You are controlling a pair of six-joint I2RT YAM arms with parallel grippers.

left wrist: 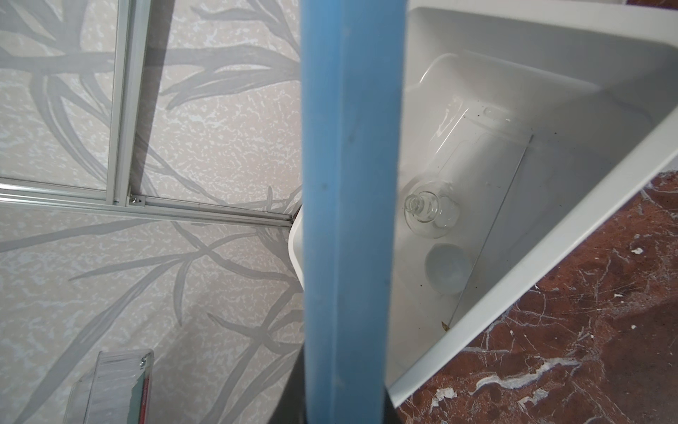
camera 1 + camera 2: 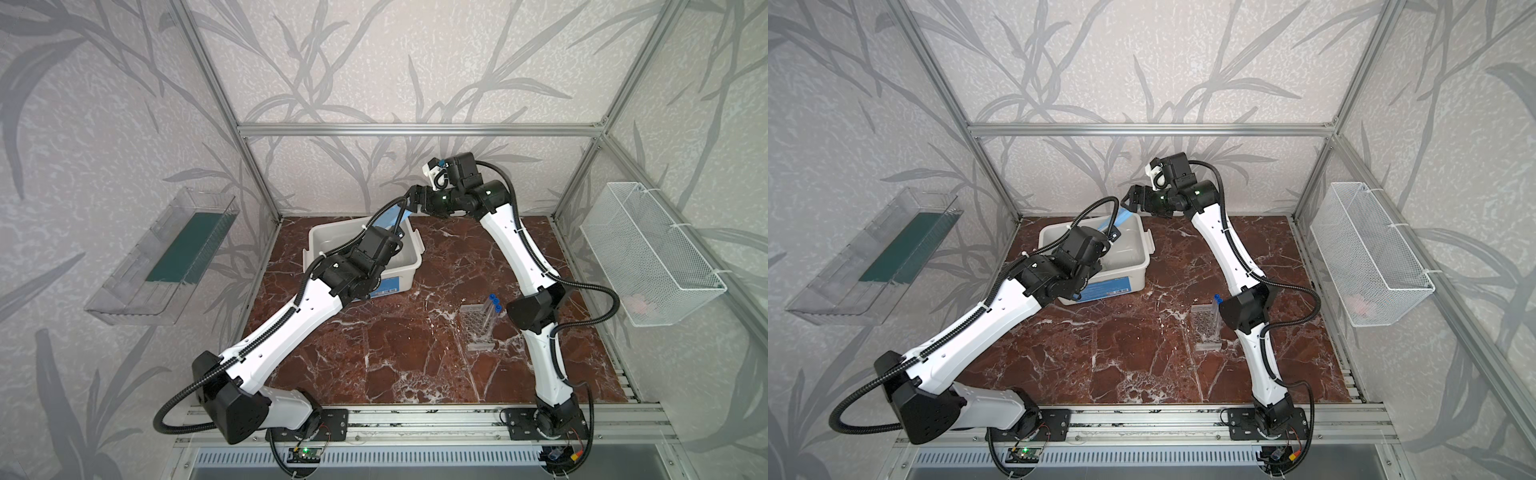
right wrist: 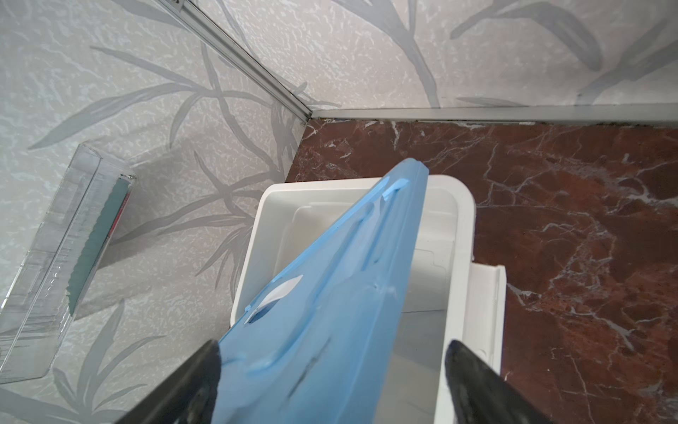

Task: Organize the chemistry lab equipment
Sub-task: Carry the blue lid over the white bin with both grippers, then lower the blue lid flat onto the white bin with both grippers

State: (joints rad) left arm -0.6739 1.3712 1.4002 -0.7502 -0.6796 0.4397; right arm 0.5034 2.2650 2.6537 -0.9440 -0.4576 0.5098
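- Left wrist view: small clear glass flask (image 1: 427, 213) and white round dish (image 1: 447, 270) lie in white plastic box (image 1: 550, 73).
- Left gripper (image 1: 341, 407) clamps blue plastic lid (image 1: 348, 220); right gripper (image 3: 334, 356) gapes around it.
- Likely left: clear honeycomb-holed rack (image 2: 478, 326) with blue-capped tubes (image 2: 494, 303).

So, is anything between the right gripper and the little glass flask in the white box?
Yes. The blue lid, tilted up over the white box, sits between the right gripper's open fingers and hides the glass flask from its wrist view.
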